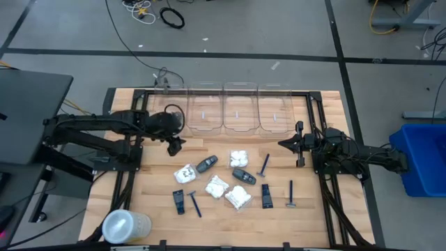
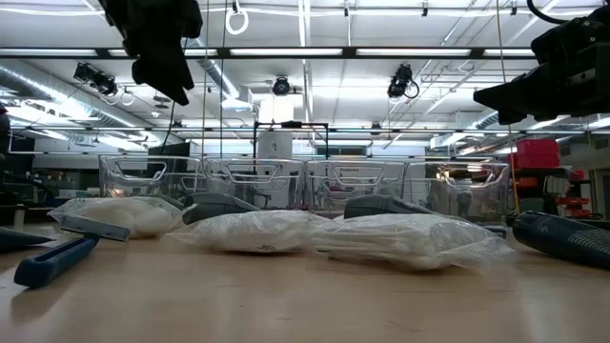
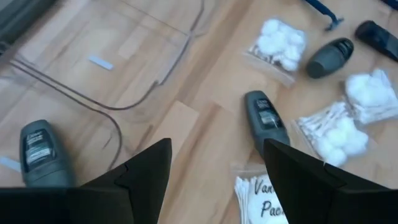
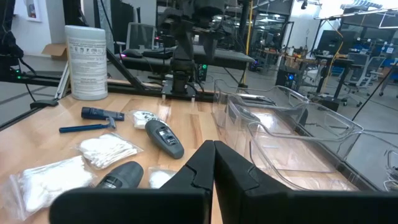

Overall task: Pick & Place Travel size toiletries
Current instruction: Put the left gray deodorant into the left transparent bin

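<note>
The left end effector (image 1: 174,145), fingers spread and holding nothing, is hovering by the leftmost clear bin (image 1: 203,111), where one dark grey oval case (image 3: 42,153) is lying. The remaining toiletries, among them a second oval case (image 1: 206,164), cotton packets (image 1: 217,187) and blue razors (image 1: 264,164), are lying mid-desk (image 1: 327,216), below and right of it. The right end effector (image 1: 287,143), fingers pressed together, is waiting near the rightmost bin.

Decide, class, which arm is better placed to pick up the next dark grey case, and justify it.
Probably the left. Its pincer hangs open near the grey case beside the labelled packet. One case already lies in the left bin. The right pincer looks shut, over bare table.
</note>
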You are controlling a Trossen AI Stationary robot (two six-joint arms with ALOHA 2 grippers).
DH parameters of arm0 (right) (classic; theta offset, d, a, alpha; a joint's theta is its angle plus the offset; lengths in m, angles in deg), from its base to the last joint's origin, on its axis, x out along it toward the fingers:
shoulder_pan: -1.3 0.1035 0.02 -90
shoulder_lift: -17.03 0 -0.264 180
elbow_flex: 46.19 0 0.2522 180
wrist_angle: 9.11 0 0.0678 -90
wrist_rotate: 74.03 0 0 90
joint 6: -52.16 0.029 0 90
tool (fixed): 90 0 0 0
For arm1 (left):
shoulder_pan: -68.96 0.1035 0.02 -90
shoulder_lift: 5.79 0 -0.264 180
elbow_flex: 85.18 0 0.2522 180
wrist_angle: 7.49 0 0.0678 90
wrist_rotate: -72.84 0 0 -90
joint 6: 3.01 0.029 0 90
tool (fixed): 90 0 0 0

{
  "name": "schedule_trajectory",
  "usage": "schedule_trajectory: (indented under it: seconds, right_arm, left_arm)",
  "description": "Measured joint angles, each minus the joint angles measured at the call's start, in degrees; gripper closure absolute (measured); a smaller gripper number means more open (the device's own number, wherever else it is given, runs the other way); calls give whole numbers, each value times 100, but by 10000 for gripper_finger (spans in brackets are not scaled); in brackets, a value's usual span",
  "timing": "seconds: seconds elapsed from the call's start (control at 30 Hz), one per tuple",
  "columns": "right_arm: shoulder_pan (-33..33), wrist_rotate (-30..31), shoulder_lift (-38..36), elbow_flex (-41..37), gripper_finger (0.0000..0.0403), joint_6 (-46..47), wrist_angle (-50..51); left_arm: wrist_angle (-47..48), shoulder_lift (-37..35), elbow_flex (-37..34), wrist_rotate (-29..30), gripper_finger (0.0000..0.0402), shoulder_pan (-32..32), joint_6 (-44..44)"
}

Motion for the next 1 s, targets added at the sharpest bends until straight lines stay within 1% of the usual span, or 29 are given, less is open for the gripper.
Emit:
schedule_trajectory:
  seconds: [0.2,0.5,0.6,0.9,1.0]
  right_arm:
    - [0,2,0,0,389,0,0]
    - [-1,0,0,1,389,0,2]
    - [0,0,0,2,389,0,2]
    - [-2,6,-2,2,389,0,-1]
    - [0,8,0,2,389,0,-3]
  left_arm:
    - [-13,47,-4,115,141,-384,-171]
    - [-102,347,43,87,141,-674,-339]
    - [-160,535,299,65,141,-745,-317]
    - [194,1281,1195,-24,141,-914,-305]
    - [139,1502,1416,-43,141,-965,-291]
